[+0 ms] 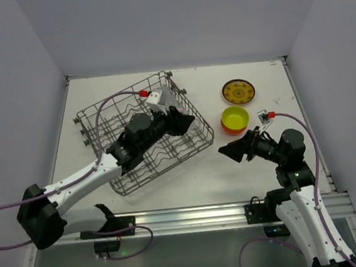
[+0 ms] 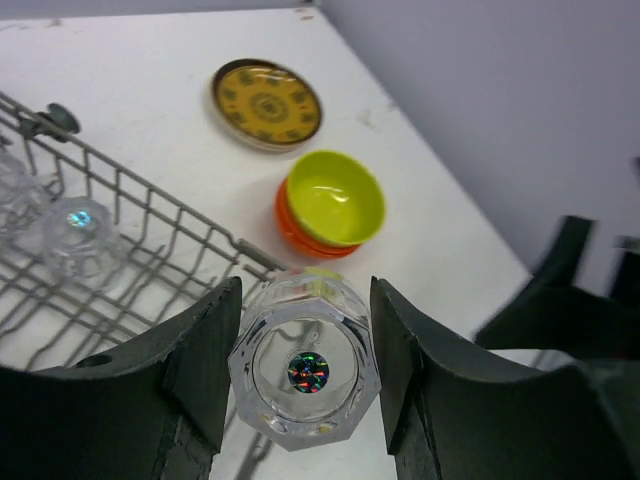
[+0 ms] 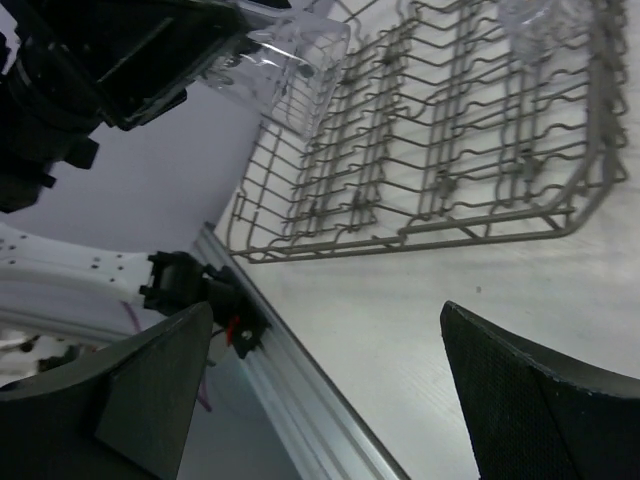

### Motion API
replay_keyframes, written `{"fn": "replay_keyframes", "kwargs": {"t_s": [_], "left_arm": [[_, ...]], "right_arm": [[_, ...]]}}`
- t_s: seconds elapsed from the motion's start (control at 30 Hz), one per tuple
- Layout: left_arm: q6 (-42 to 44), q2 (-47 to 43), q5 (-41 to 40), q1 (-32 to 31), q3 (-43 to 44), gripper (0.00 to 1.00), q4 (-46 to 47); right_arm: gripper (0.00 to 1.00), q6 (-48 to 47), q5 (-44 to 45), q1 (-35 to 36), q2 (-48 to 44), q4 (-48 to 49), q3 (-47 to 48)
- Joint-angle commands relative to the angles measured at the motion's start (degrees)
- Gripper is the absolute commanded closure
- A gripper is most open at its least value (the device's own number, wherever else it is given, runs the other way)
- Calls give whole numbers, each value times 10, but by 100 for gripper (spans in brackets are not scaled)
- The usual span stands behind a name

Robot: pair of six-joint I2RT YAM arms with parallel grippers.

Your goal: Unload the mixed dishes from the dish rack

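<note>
- Over the 3 o'clock rim of the dish rack [image 1: 174,158], seen from above, the left gripper [image 2: 305,335] is clenched on a clear glass cup [image 2: 305,375], with one finger on each faceted side.
- At about 2 o'clock from the rack, a lime-yellow bowl [image 1: 235,115] sits nested in an orange bowl [image 1: 227,129] on the table [image 1: 190,189]. The brown-gold patterned plate [image 1: 238,91] lies just beyond them.
- Another glass cup [image 2: 75,235] stands inside the rack.
- The right gripper [image 1: 233,150] hangs spread wide at 4 o'clock from the rack, holding nothing.
- To my eye the glass looks slick, and a quick swing could let it slide out of the fingers.
- Dropping too early could catch the cup on the rim wire beneath it.
- Setting it down too close could knock the bowl stack, and the right arm waits near that path.
</note>
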Motion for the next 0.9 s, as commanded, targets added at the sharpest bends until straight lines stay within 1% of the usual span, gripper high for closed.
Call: {"fn": "replay_keyframes", "kwargs": {"t_s": [0.0, 0.03, 0.07, 0.1, 0.13, 0.17, 0.23, 0.37, 0.43, 0.5, 0.63, 0.73, 0.87], "left_arm": [[-123, -69, 88, -4, -82, 100, 164], [-173, -94, 111, -5, -127, 100, 193], [-201, -104, 120, -6, -149, 100, 258], [-230, -111, 129, -7, -172, 100, 295], [-284, -118, 147, -8, -213, 100, 331], [-308, -117, 154, -8, -230, 100, 410], [-367, -112, 156, -15, -260, 100, 470], [-405, -100, 132, -38, -276, 100, 515], [-414, -88, 130, -48, -273, 100, 526], [-416, -83, 122, -57, -268, 100, 533], [-416, -66, 101, -83, -263, 100, 545], [-417, -51, 95, -91, -264, 100, 562], [-420, -35, 91, -97, -258, 100, 570]], "right_arm": [[4, 112, -117, 0, -9, 252, -44], [8, 141, -125, 1, -15, 278, -52], [9, 160, -128, 3, -18, 310, -67], [12, 176, -129, 5, -21, 364, -75], [15, 201, -126, 10, -25, 386, -79], [17, 210, -123, 14, -25, 404, -85], [24, 211, -117, 34, -22, 419, -81], [31, 192, -76, 80, -20, 414, -74], [35, 174, -48, 105, -15, 396, -69], [38, 169, -32, 113, -6, 390, -64], [46, 178, -35, 126, 8, 404, -63], [52, 186, -40, 136, 18, 423, -61], [56, 187, -41, 144, 18, 431, -62]]}}
